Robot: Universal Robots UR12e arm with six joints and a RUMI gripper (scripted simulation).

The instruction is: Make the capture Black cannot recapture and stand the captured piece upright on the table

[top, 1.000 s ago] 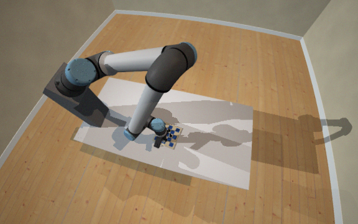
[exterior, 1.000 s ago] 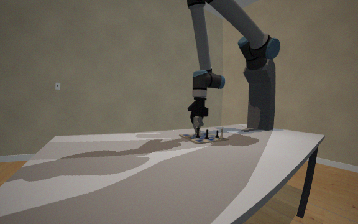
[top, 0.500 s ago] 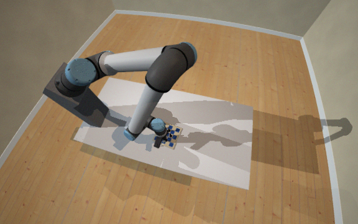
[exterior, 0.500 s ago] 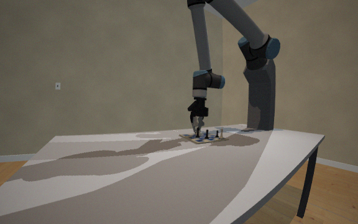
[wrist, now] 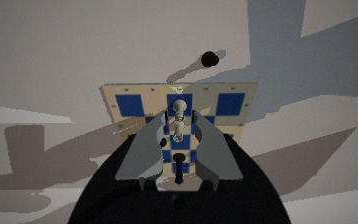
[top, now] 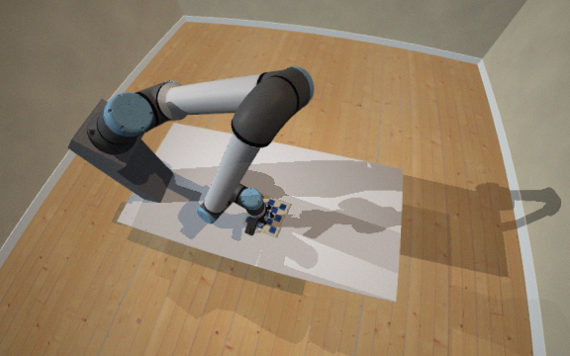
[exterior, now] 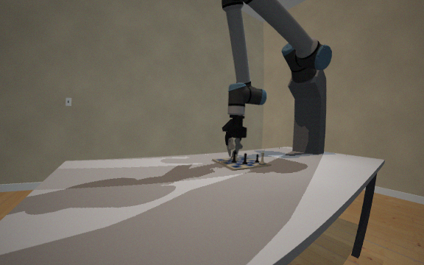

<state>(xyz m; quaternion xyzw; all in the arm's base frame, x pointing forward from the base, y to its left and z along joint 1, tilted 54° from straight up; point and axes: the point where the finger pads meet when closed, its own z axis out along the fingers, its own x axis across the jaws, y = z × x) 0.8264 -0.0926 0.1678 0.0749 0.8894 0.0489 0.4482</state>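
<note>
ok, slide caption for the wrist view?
Gripper open astride a white piece on the chessboard; a black piece stands off-board.
</note>
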